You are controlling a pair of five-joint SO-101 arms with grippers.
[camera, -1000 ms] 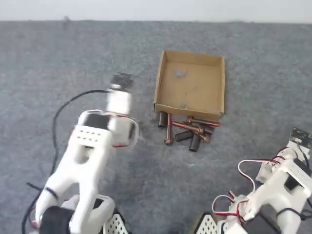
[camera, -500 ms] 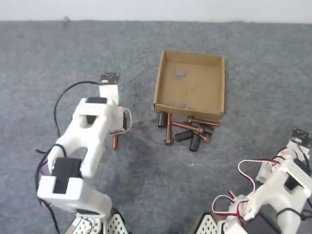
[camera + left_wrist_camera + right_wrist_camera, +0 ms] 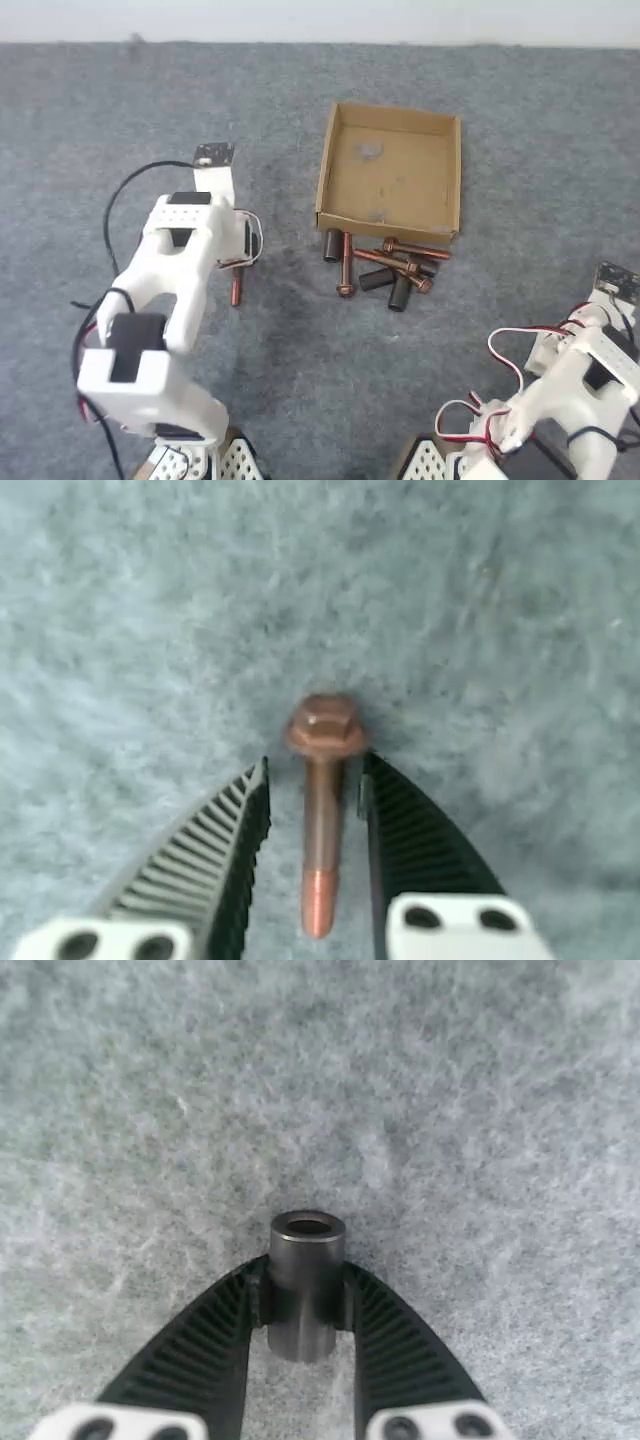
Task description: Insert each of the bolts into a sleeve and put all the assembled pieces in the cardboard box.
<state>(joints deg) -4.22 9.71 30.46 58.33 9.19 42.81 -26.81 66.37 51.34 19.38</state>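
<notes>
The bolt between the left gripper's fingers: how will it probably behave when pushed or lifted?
The bolt looks like solid metal, so probably stiff and heavy for its size. Its round shaft may roll, though the hexagonal head and rough carpet should slow it. The smooth shaft might slip in the left gripper.

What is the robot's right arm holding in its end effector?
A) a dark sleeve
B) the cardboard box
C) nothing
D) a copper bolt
A: in the right wrist view, the right end effector is shut on a dark sleeve.

Overhead; close behind left tool, right tool
</notes>
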